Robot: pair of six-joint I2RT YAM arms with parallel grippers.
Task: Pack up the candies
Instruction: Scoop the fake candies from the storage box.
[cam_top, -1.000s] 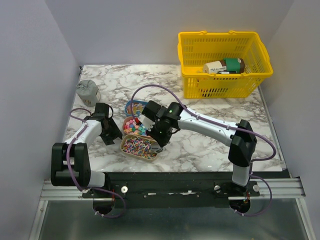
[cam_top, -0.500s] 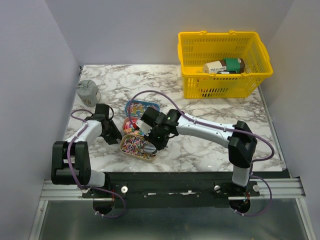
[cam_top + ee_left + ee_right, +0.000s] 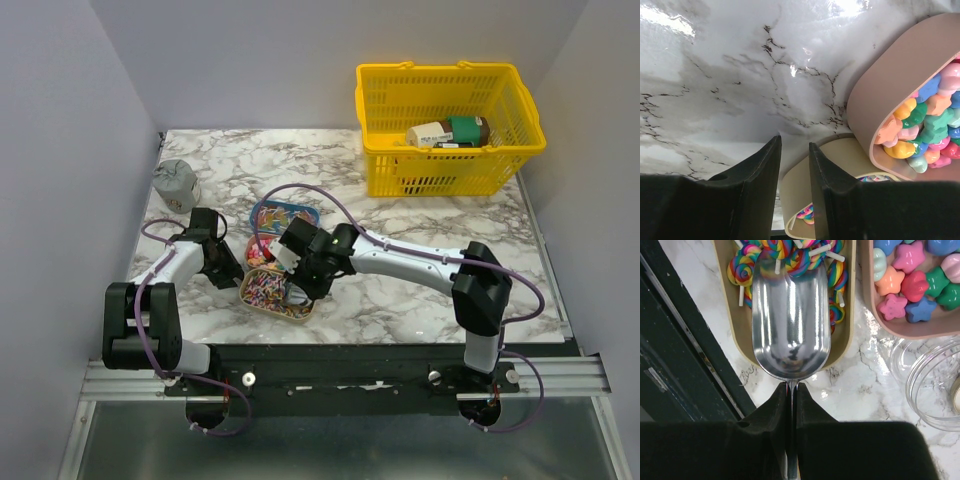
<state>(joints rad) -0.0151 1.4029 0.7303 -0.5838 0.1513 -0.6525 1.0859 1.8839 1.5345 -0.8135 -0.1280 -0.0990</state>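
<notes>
The candies lie in three trays: swirl lollipops [image 3: 742,270] in a beige tray [image 3: 262,300], star and round sweets [image 3: 912,285] in a pink tray [image 3: 875,95], and more in a blue tray. My right gripper [image 3: 791,387] is shut on the handle of a silver scoop [image 3: 790,325]. The scoop's lip is pushed into the lollipops and its bowl is nearly empty. In the top view the right gripper [image 3: 300,283] hovers over the beige tray. My left gripper [image 3: 794,142] is beside the beige tray's end wall [image 3: 800,180], both fingers outside, at the tray's left end [image 3: 232,272].
A clear open jar [image 3: 935,390] stands right of the scoop, below the pink tray. The blue tray [image 3: 283,213] lies behind the other trays. There is a grey pouch [image 3: 175,182] at the far left and a yellow basket [image 3: 445,68] with packets at the back right. The dark table front edge [image 3: 680,365] is close.
My right gripper has carried the scoop a little left and lower at the beige tray's lollipops. The left gripper has stayed at the tray's end.
</notes>
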